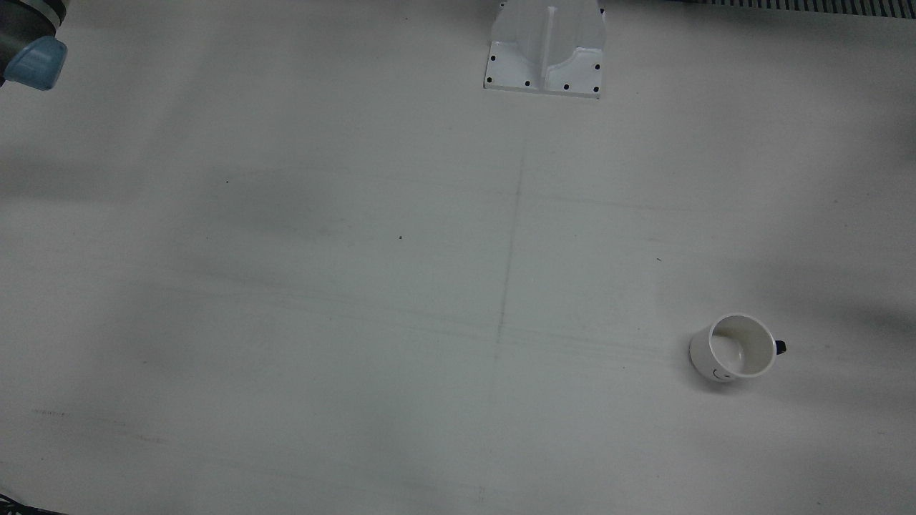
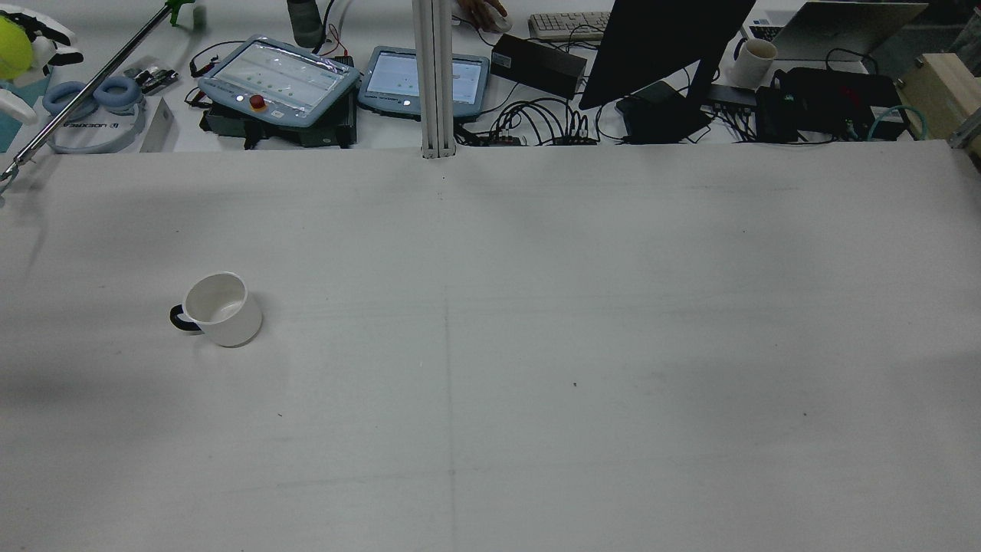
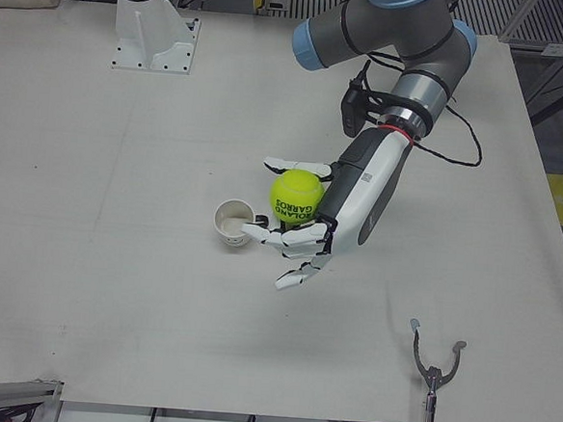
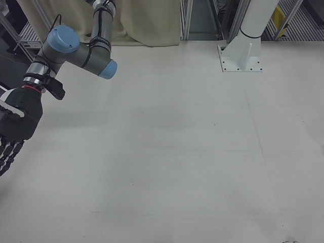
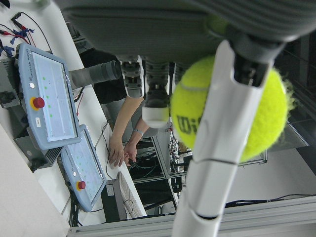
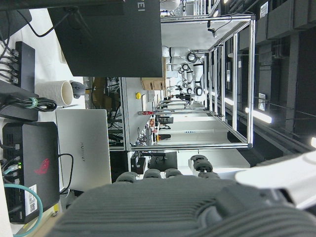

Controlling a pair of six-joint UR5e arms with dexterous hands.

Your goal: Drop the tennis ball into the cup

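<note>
Above the bench [image 3: 112, 286], in the left-front view, we see the tennis ball [image 3: 296, 197] held in the left hand [image 3: 314, 223], its fingers [image 3: 284, 237] curled around the yellow felt from both sides. The left hand view shows the same grip, one white finger crossing the front of the ball. The white cup [image 3: 232, 223] stands upright on the bench just beside and below the hand, its mouth open and its dark handle turned toward the hand. In the right-front view we find the right hand [image 4: 14, 129] at the picture's left edge, its dark fingers [image 4: 7, 154] hanging loosely spread, holding nothing.
</note>
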